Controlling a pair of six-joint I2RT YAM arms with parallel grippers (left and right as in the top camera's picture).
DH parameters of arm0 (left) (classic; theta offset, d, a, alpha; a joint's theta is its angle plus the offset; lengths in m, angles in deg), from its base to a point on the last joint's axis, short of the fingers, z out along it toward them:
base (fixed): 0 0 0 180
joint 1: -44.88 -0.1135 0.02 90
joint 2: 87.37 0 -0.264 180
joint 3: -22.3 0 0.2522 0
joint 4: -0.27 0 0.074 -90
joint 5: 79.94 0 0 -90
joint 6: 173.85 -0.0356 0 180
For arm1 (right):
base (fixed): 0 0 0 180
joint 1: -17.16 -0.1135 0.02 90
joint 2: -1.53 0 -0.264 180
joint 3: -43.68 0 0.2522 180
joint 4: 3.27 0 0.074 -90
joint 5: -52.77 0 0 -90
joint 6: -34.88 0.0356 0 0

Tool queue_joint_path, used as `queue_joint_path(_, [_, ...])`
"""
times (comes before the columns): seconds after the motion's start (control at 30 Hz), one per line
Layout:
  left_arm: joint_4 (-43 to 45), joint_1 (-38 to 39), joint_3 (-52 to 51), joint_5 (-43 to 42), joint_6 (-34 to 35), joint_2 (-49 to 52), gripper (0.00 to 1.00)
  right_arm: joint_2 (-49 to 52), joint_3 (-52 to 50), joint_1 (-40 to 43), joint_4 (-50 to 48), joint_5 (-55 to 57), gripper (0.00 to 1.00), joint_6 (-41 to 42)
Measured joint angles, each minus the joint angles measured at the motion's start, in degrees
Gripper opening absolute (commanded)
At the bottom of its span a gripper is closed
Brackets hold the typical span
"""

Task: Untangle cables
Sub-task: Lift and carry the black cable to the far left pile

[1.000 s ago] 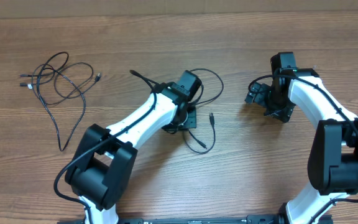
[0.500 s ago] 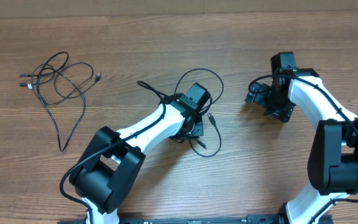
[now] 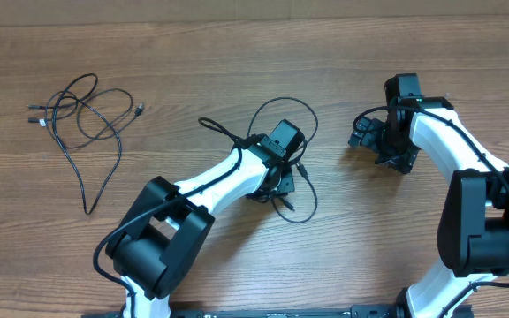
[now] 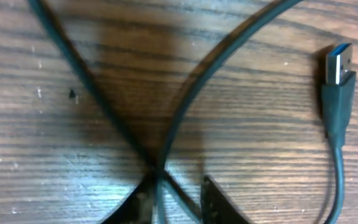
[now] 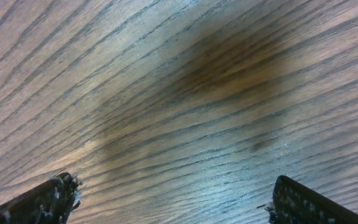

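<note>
Where they cross, thin black cables (image 4: 211, 65), blue-tipped USB plug (image 4: 339, 74) beside

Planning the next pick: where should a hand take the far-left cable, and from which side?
Take the far-left cable at its long lower V, from straight above, closing across the cord. That stretch lies flat and single on the bare table; the loops above it cross.

Left end effector (image 4: 176, 186) low; right end effector (image 5: 176, 199) wide open.
</note>
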Motion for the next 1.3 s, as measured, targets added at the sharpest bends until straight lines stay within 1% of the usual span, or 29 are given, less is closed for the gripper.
queue_joint_path(0.1, [-0.5,0.0,0.1,-0.4,0.2,0.1,0.04,0.0,0.0,0.0,0.0,0.0,1.0,0.0])
queue_joint_path(0.23, [-2.0,0.0,1.0,-1.1,-2.1,0.5,0.04,0.0,0.0,0.0,0.0,0.0,1.0,0.0])
queue_joint_path(0.33, [-7.0,-0.5,3.2,-1.1,-6.2,1.3,0.04,0.0,0.0,0.0,0.0,0.0,1.0,0.0])
queue_joint_path(0.47, [-8.8,-1.5,3.9,3.6,-9.4,-0.2,0.04,0.0,0.0,0.0,0.0,0.0,1.0,0.0])
queue_joint_path(0.57, [-8.6,-2.1,4.1,9.5,-12.0,-5.0,0.04,0.0,0.0,0.0,0.0,0.0,1.0,0.0])
queue_joint_path(0.7, [-9.4,-2.9,4.9,21.4,-15.5,-12.1,0.05,0.0,0.0,0.0,0.0,0.0,1.0,0.0])
queue_joint_path(0.83, [-10.8,-5.0,5.1,36.6,-17.9,-17.3,0.04,0.0,0.0,0.0,0.0,0.0,1.0,0.0])
queue_joint_path(0.9, [-10.2,-7.1,5.1,44.9,-19.8,-18.9,0.04,0.0,0.0,0.0,0.0,0.0,1.0,0.0])
queue_joint_path(0.93, [-9.5,-8.0,5.2,47.6,-20.8,-19.2,0.04,0.0,0.0,0.0,0.0,0.0,1.0,0.0])
queue_joint_path(1.03, [-4.1,-11.5,5.2,55.1,-26.2,-19.2,0.04,0.0,0.0,0.0,0.0,0.0,1.0,0.0])
queue_joint_path(1.13, [5.5,-16.7,5.2,63.8,-33.3,-19.2,0.04,0.0,0.0,0.0,0.1,0.0,1.0,0.0])
queue_joint_path(1.23, [18.5,-21.5,5.3,71.5,-40.3,-19.2,0.04,0.0,0.0,0.0,0.0,0.0,1.0,0.0])
queue_joint_path(1.3, [29.9,-24.9,5.8,75.8,-47.4,-19.2,0.04,0.0,0.0,0.0,0.0,0.0,1.0,0.0])
